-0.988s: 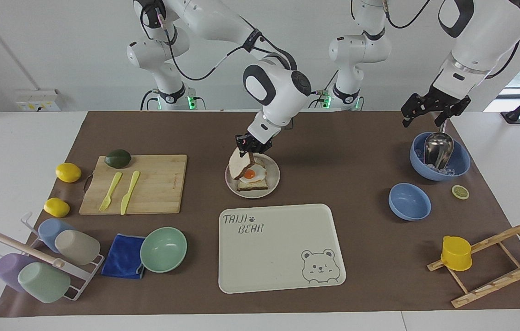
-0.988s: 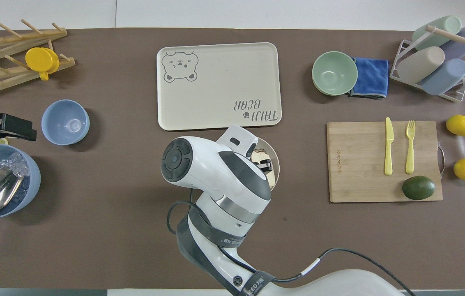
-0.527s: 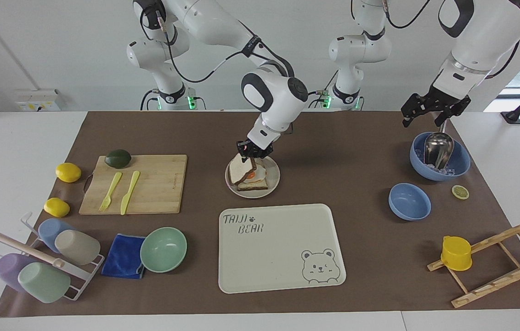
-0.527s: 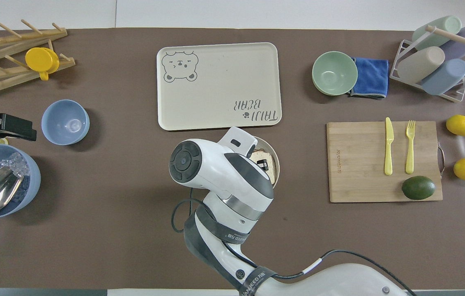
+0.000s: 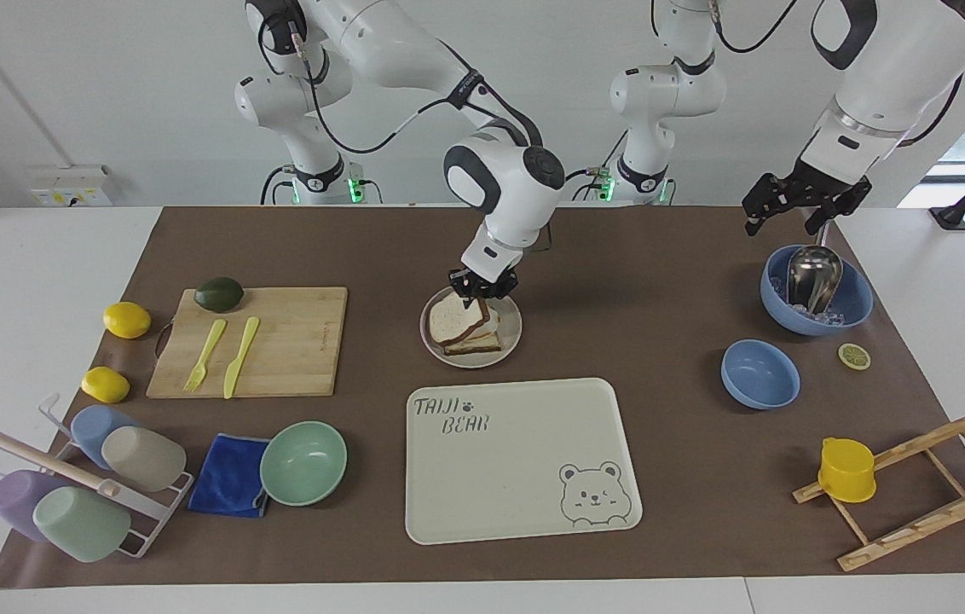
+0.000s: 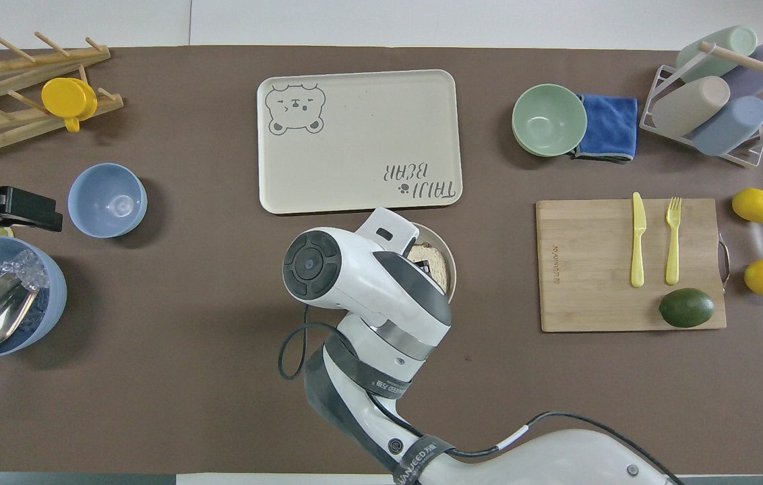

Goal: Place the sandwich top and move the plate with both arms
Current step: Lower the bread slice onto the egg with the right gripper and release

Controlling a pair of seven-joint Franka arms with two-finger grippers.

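The sandwich top, a pale bread slice with brown crust, lies almost flat on the stack of toast on the round beige plate in the middle of the table. My right gripper is low over the plate's edge nearer the robots, shut on that edge of the slice. In the overhead view the right arm's wrist covers most of the plate, and only part of the bread shows. My left gripper waits open in the air over the big blue bowl, holding nothing.
The cream bear tray lies just farther from the robots than the plate. The big blue bowl holds ice and a metal scoop, with a smaller blue bowl beside it. A cutting board and a mint bowl lie toward the right arm's end.
My right gripper has come down and tipped the bread slice from nearly upright to almost flat on the toast, so the fried egg is now covered. The left arm has not moved.
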